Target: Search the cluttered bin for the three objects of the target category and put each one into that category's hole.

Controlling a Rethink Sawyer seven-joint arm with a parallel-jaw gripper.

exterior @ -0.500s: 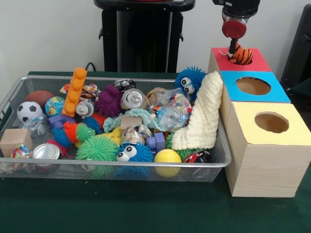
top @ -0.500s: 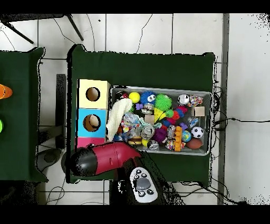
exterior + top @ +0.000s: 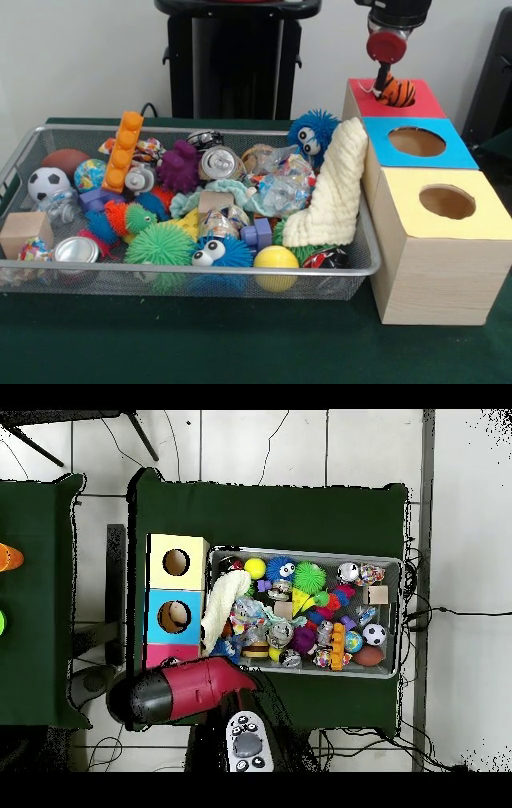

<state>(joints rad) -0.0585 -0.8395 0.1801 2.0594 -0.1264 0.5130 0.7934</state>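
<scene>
Apparently the orange-and-black striped ball (image 3: pixel 394 91) sits in the red box's hole (image 3: pixel 398 94), directly below the gripper (image 3: pixel 385 50). Whether its fingers are parted I cannot tell. A straight vertical lift above that hole should wait until the fingers have let go of the ball.

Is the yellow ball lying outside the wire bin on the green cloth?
No, the yellow ball lies inside the bin, against its near wall.

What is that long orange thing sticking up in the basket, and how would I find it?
Start at the wire-mesh bin and look to its far rim, left of centre. There, beside the purple spiky toy, the orange building brick leans against the rim. It is the only long, hard-edged piece with a row of round studs; its neighbours are balls, cans and soft spiky toys.
</scene>
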